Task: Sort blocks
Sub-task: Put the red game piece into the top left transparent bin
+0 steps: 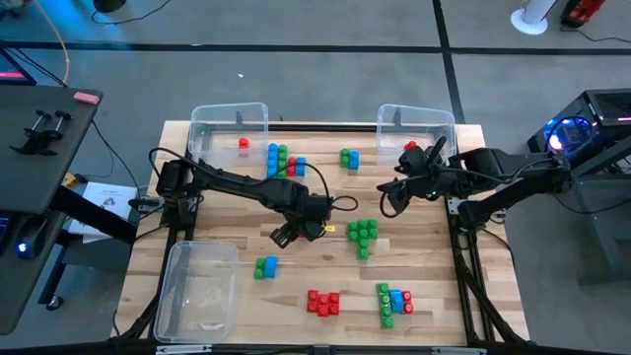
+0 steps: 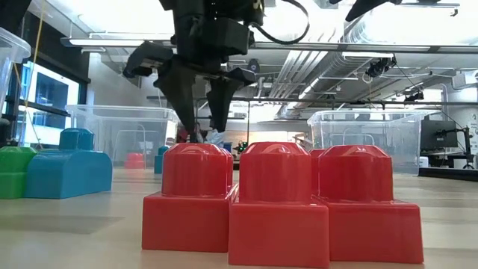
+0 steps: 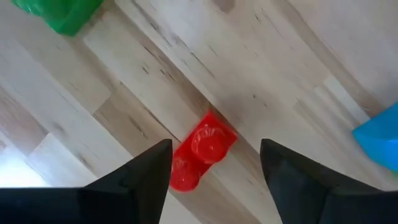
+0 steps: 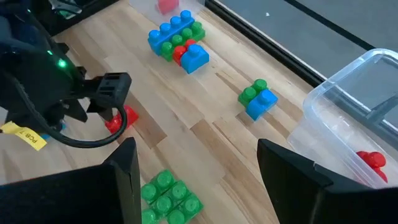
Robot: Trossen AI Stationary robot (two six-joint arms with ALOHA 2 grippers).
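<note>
The surface point(image 1: 227, 222) is pale wood in lengthwise planks, its grain plain in the left wrist view. Three clear plastic bins, rectangular with rounded rims, sit on it: the far-left bin point(image 1: 229, 118) holds one red block, the far-right bin point(image 1: 415, 120) holds another, and the near-left bin point(image 1: 197, 288) holds no block that can be seen. The left arm point(image 1: 242, 185) reaches to mid-surface; the left gripper point(image 3: 214, 168) hangs just over a small red block point(image 3: 200, 151), jaws parted on either side of it and gripping nothing. This block is glossy, with round studs, and lies on the wood. The right arm point(image 1: 513, 182) waits by the far-right bin; the right gripper point(image 4: 196, 180) has its jaws open and empty. A yellow tag point(image 4: 23, 138) on the left arm's cable reads "PCB" followed by a character too small to tell. The other blocks are glossy studded plastic: a green cluster point(image 1: 363, 235) right of centre, a red cluster point(image 1: 322, 302) at the near edge, a green-blue-red cluster point(image 1: 394, 302) beside it, a blue-green-red cluster point(image 1: 283, 161) far centre, a green-blue pair point(image 1: 350, 158) to its right, and a blue-green pair point(image 1: 265, 266) near the left gripper.
</note>
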